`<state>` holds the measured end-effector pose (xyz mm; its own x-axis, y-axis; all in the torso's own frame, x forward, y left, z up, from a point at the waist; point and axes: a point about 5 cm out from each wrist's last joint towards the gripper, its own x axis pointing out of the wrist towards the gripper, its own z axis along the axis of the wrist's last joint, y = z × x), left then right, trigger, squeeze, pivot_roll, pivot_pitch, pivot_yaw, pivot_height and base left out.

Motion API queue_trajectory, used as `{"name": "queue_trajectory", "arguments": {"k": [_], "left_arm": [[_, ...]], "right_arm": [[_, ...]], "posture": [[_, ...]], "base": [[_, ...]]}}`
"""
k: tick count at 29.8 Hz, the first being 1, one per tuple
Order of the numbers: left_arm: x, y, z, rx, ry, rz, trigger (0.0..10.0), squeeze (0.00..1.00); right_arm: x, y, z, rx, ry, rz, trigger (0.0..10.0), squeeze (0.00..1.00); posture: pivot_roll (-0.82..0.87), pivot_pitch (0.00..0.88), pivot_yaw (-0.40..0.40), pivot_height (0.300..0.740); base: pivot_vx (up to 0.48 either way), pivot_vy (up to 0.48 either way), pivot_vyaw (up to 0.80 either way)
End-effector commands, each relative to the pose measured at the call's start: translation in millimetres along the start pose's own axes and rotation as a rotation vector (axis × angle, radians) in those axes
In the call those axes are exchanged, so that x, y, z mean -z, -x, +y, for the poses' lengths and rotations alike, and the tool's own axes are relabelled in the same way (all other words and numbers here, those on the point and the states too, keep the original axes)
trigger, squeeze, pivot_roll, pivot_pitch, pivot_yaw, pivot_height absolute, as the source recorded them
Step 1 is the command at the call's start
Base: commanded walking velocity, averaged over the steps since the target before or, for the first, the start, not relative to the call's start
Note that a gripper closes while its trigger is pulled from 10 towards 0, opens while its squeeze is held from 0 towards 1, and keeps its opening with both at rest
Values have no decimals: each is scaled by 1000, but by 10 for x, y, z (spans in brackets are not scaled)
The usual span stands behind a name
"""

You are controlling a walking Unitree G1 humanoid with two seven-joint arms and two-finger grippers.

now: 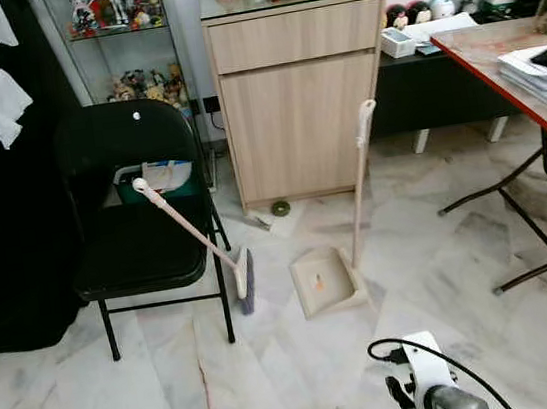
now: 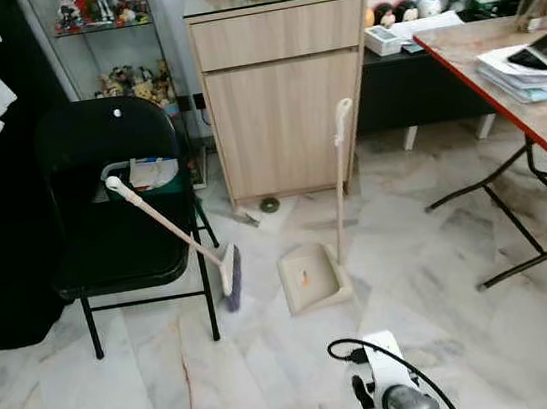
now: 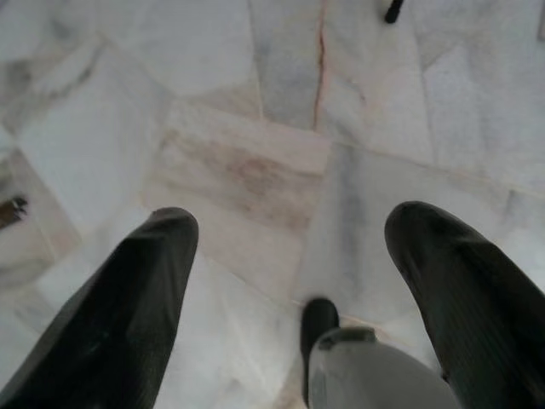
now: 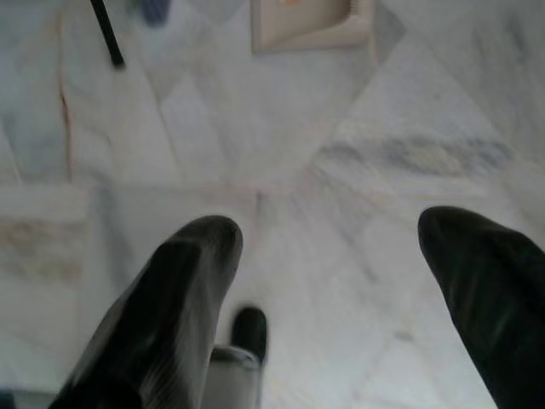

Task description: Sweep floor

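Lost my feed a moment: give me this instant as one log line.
phase: approach | broom: leaning on chair | dustpan: on floor, upright handle | left pincer: open, empty | right pincer: open, empty

The pale broom (image 1: pixel 193 234) leans on the black chair (image 1: pixel 131 198). The dustpan (image 1: pixel 326 280) sits on the floor (image 1: pixel 469 310), handle up.

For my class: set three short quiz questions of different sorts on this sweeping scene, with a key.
1. True or false: the broom lies flat on the floor.
2. The dustpan stands: A) on the chair, B) on the floor before the cabinet, C) on the table.
3. Fill in: both grippers are ____.

Key:
1. False; its handle leans on the black chair.
2. B.
3. Open: left gripper and right gripper hang over bare marble floor.
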<state>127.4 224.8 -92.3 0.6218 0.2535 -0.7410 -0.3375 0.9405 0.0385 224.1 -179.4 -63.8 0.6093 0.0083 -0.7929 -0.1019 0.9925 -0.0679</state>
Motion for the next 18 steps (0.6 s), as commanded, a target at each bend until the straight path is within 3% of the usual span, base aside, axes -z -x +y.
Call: {"name": "queue_trajectory", "arguments": {"k": [1,18], "left_arm": [[-8,-10,-54,22,-21,7,10000,0],[-40,-24,-54,27,-16,1,10000,0]], "right_arm": [[33,10,-67,17,-6,10,10000,0],[27,8,-53,17,-8,6,10000,0]], "posture": [[-215,2,19,740],[-216,7,19,740]], "base": [[334,0,0],[334,0,0]]}}
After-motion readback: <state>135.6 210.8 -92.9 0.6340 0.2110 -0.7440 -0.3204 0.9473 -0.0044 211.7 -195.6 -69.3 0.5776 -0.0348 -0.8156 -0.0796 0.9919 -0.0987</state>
